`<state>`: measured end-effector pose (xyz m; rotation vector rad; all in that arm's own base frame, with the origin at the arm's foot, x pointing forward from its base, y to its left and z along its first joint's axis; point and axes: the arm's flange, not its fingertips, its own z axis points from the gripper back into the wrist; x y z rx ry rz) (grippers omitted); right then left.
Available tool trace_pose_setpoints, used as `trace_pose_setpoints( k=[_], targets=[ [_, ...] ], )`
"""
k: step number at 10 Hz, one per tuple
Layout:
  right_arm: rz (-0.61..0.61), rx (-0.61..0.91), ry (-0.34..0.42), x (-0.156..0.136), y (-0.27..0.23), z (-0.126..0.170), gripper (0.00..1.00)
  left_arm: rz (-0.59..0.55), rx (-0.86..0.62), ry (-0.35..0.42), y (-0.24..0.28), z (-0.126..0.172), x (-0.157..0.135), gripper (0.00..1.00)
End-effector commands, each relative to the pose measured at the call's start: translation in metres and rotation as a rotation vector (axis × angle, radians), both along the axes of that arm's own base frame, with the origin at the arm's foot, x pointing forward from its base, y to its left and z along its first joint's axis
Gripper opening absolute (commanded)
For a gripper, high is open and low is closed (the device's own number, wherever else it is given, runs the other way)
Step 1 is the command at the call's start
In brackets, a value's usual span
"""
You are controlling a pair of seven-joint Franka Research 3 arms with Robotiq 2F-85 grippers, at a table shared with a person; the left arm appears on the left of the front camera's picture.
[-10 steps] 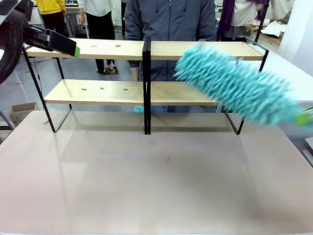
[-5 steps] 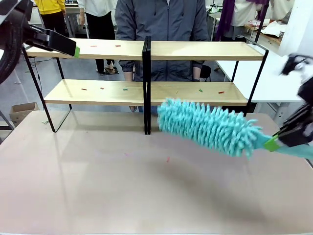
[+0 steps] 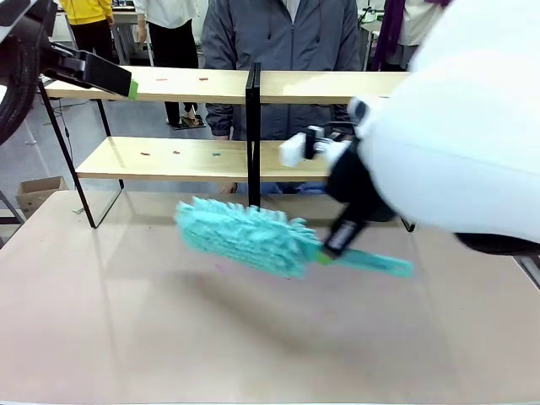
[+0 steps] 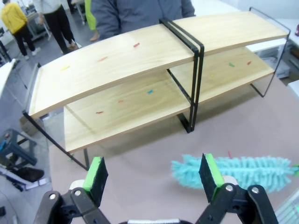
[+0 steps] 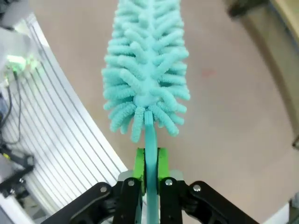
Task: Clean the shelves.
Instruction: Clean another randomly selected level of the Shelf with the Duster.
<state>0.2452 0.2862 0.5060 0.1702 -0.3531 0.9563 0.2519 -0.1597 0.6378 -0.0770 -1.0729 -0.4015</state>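
Observation:
The shelves [image 3: 169,85] stand at the table's far side: two long light wood boards in a black frame with a central post [image 3: 253,143]. Small coloured bits [image 3: 203,78] lie on both boards. My right gripper [image 3: 332,245] is shut on the handle of a teal fluffy duster [image 3: 245,236], held well above the table in front of the post. In the right wrist view the duster [image 5: 147,70] runs straight out from the shut right gripper [image 5: 150,161]. My left gripper [image 3: 126,84] hovers open near the upper board's left end. The left wrist view shows the left gripper [image 4: 154,175], the shelves [image 4: 140,51] and the duster [image 4: 233,170].
A person in a grey jacket [image 3: 278,34] stands right behind the shelves. My bulky white right arm [image 3: 456,126] covers the shelves' right half in the front view. The beige table [image 3: 126,321] has free room in front. A red bit [image 4: 229,154] lies on it.
My right arm has swung the duster from the shelves' right side down and left across the table, and the arm has come close to the camera. The left arm has not moved.

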Motion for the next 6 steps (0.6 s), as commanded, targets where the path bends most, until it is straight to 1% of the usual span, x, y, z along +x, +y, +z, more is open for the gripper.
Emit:
trace_pose_setpoints(
  k=[1,2,3,4,5,6],
  targets=[
    [-0.012,-0.054,0.013,-0.007,-0.034,0.003,0.12,0.009,0.006,-0.003,0.001,0.001,-0.001,1.00],
    [-0.012,-0.054,0.013,-0.007,-0.034,0.003,0.12,0.009,0.006,-0.003,0.001,0.001,-0.001,1.00],
    [0.009,-0.008,0.005,0.003,0.007,-0.005,0.12,0.009,0.006,-0.003,0.001,0.001,-0.001,1.00],
    [-0.045,0.025,-0.066,0.003,0.012,-0.009,0.12,0.009,0.006,-0.003,0.001,0.001,-0.001,1.00],
    [-0.054,0.081,-0.140,0.010,0.029,-0.007,0.12,0.009,0.006,-0.003,0.001,0.001,-0.001,1.00],
    [-0.111,0.088,-0.191,0.022,0.053,-0.005,0.12,0.009,0.006,-0.003,0.001,0.001,-0.001,1.00]
  ],
)
